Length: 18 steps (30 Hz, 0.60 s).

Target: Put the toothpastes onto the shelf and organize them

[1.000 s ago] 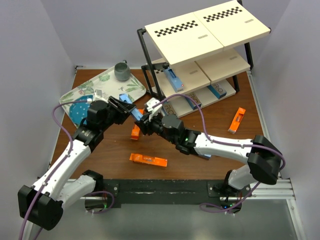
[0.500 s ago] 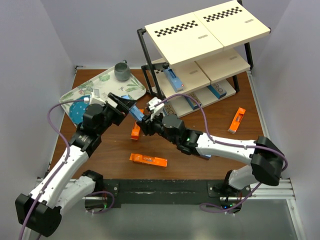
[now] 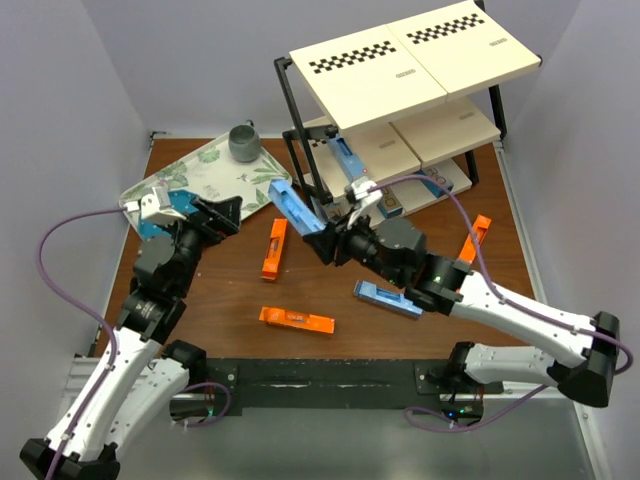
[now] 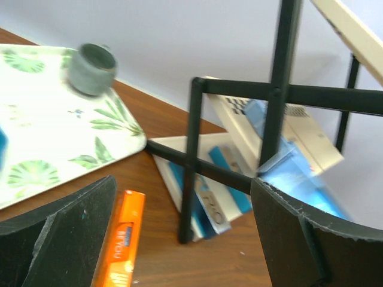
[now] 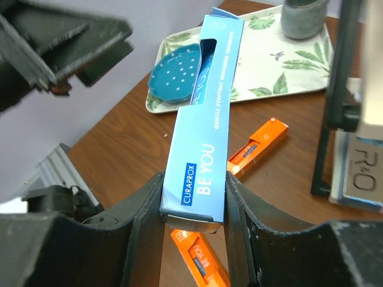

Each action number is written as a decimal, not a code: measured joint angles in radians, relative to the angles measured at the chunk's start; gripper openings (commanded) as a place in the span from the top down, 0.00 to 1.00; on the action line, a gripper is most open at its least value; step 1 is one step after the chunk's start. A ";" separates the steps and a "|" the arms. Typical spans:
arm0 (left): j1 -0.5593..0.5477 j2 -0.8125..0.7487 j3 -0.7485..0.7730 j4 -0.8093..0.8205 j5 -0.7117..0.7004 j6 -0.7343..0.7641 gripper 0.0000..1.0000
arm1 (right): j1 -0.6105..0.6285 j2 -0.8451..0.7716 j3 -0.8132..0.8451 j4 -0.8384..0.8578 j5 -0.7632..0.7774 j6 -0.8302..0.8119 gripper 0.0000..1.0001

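Note:
My right gripper is shut on the lower end of a blue toothpaste carton, held off the table just left of the shelf. The right wrist view shows that carton squeezed between both jaws of the right gripper. My left gripper stands open and holds nothing, near the tray's corner. In its own view, the left gripper has an orange carton lying below it. Orange toothpastes and a blue one lie on the table. Blue cartons rest on the shelf's lower tiers.
A leaf-patterned tray at the back left carries a grey cup and a blue dish. The shelf's black frame post stands close in front of the left gripper. Grey walls close in the table on three sides.
The left gripper opened, let go of the blue carton and drew back to the left. The right arm, still gripping that carton, shifted right and uncovered a blue carton on the table.

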 measured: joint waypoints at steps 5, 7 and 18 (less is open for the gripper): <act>-0.003 -0.038 -0.109 0.058 -0.100 0.092 0.00 | -0.154 -0.093 0.087 -0.209 -0.073 0.113 0.95; -0.004 -0.032 -0.167 0.078 -0.120 0.117 0.00 | -0.216 -0.129 0.113 -0.290 -0.075 0.141 0.95; -0.049 0.020 -0.251 0.150 -0.159 0.210 0.00 | -0.445 -0.152 0.147 -0.452 -0.131 0.260 0.98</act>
